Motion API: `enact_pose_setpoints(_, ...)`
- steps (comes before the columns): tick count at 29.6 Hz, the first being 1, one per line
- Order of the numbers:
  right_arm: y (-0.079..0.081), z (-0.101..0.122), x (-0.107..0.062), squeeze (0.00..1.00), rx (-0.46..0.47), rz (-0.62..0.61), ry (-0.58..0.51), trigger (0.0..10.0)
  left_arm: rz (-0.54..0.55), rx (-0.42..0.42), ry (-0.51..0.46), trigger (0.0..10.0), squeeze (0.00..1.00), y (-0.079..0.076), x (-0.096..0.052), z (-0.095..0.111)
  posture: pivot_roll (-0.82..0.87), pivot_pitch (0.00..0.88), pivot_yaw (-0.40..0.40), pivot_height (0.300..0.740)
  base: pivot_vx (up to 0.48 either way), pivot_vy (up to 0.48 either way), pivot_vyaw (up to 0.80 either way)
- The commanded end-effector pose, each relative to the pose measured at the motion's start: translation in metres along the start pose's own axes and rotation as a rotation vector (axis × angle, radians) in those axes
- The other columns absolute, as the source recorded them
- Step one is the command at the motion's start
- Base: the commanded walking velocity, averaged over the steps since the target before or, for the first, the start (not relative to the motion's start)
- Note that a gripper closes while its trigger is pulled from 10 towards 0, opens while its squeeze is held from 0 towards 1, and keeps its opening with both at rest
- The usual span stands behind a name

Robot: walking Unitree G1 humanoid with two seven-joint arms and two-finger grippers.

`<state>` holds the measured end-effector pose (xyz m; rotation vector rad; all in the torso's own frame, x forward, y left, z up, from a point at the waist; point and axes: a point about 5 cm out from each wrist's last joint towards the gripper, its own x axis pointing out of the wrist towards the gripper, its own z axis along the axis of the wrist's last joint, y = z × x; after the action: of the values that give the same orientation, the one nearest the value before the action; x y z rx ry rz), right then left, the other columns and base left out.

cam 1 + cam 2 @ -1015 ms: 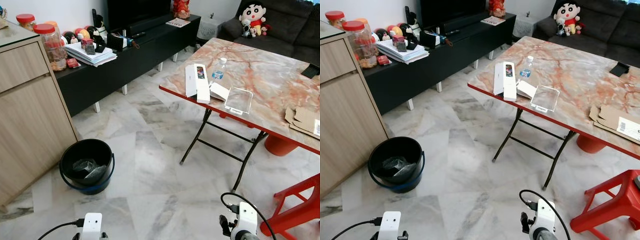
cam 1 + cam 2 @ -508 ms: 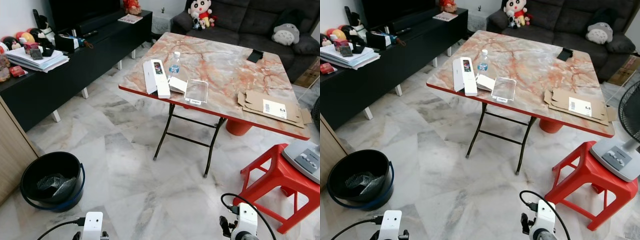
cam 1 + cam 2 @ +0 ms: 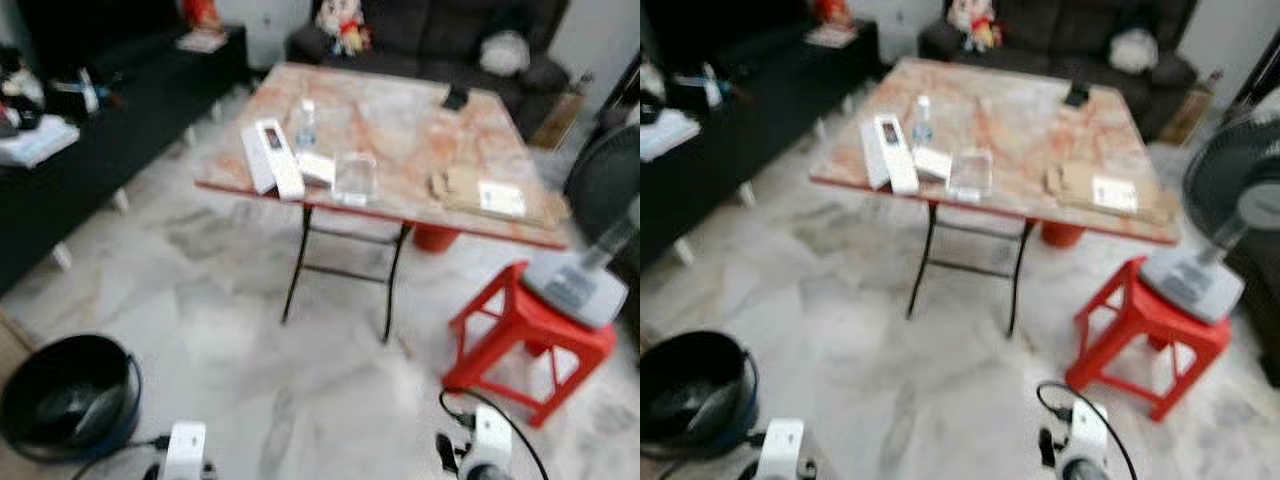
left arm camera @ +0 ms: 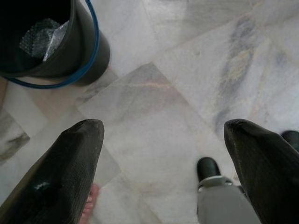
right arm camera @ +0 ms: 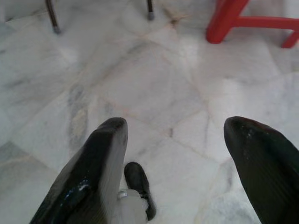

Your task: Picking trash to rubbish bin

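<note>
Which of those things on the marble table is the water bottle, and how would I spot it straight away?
Look at the folding table with the pinkish marble top and red edge, in front of the dark sofa. Near its front left corner lie long white boxes and a clear flat case. The water bottle stands just behind them: the one upright thing there, small and clear, though the picture is blurred.

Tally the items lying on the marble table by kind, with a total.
White boxes: 3
Water bottle: 1
Clear plastic tray: 1
Flattened cardboard: 1
Dark flat object at the far edge: 1
Total: 7, though the views are blurred.
</note>
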<state>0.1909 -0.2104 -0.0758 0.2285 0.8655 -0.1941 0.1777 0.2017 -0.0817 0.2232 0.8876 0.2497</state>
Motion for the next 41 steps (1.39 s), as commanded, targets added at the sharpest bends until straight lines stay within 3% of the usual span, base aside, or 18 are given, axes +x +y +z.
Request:
enact_pose_setpoints(1,-0.005,0.003,0.000,0.00,0.005,-0.014,-0.006,10.0,-0.005,0.006,0.004,10.0,0.00,-0.004,0.000,0.001,-0.09,0.000,-0.089,0.740,0.000,0.000,-0.80)
enact_pose_setpoints(18,-0.005,0.003,0.000,0.00,0.012,-0.011,-0.010,10.0,-0.006,0.005,-0.003,10.0,0.00,-0.004,0.000,0.003,-0.09,0.000,-0.089,0.740,0.000,0.000,-0.80)
enact_pose_setpoints(22,0.000,0.014,0.002,0.00,-0.003,0.008,-0.055,10.0,-0.006,-0.014,-0.052,10.0,0.00,-0.004,0.002,0.016,-0.09,0.000,-0.087,0.740,0.000,0.000,0.00)
enact_pose_setpoints(27,0.008,0.041,0.005,0.00,-0.041,0.041,-0.150,10.0,0.005,-0.057,-0.189,10.0,0.00,-0.003,0.005,0.048,-0.09,0.000,-0.084,0.740,0.000,0.000,0.00)
enact_pose_setpoints(32,0.023,0.083,0.006,0.00,-0.122,0.098,-0.288,10.0,0.049,-0.090,-0.352,10.0,0.00,0.003,0.006,0.091,-0.09,0.000,-0.083,0.740,0.000,0.000,0.00)
enact_pose_setpoints(34,0.043,0.115,0.004,0.00,-0.172,0.177,-0.405,10.0,0.074,-0.105,-0.495,10.0,0.00,0.006,0.002,0.126,-0.09,0.000,-0.082,0.740,0.000,0.000,0.00)
enact_pose_setpoints(36,0.050,0.122,0.003,0.00,-0.181,0.200,-0.438,10.0,0.076,-0.095,-0.534,10.0,0.00,0.006,0.000,0.134,-0.09,0.000,-0.081,0.740,0.000,0.000,0.00)
enact_pose_setpoints(40,0.089,0.169,-0.011,0.00,-0.198,0.316,-0.643,10.0,0.071,-0.060,-0.772,10.0,0.00,0.000,-0.017,0.182,-0.09,0.000,-0.081,0.740,0.000,0.000,0.00)
enact_pose_setpoints(41,0.089,0.169,-0.011,0.00,-0.198,0.316,-0.643,10.0,0.071,-0.060,-0.772,10.0,0.00,0.000,-0.017,0.182,-0.09,0.000,-0.081,0.740,0.000,0.000,0.00)
